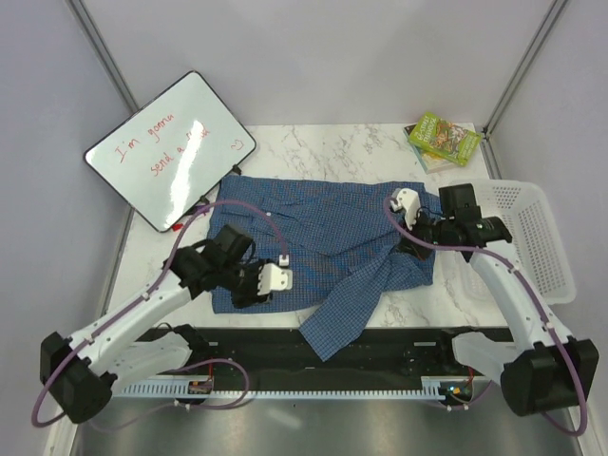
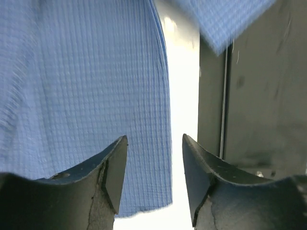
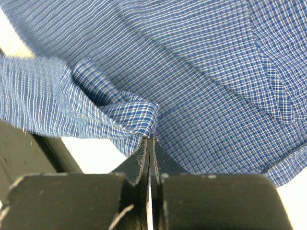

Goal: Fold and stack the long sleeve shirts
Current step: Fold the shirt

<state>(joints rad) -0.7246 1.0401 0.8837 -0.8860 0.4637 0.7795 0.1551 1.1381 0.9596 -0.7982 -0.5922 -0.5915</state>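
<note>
Blue checked shirt (image 1: 323,228): probably light and limp, best taken at hems. Right gripper (image 3: 149,143) pinches a fold; left gripper (image 2: 153,158) gapes, empty.

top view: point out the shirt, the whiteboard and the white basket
shirt (image 1: 323,223), top view, middle of the spread body
whiteboard (image 1: 166,152), top view, centre of its face
white basket (image 1: 541,242), top view, bare mesh floor

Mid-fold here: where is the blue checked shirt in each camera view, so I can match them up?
Top external: blue checked shirt spread mid-table, one sleeve over the near edge.
Left wrist: fills the left half, under the open left gripper.
Right wrist: fills the frame; right gripper pinches a fold.
Shared landmark: white table top.
</note>
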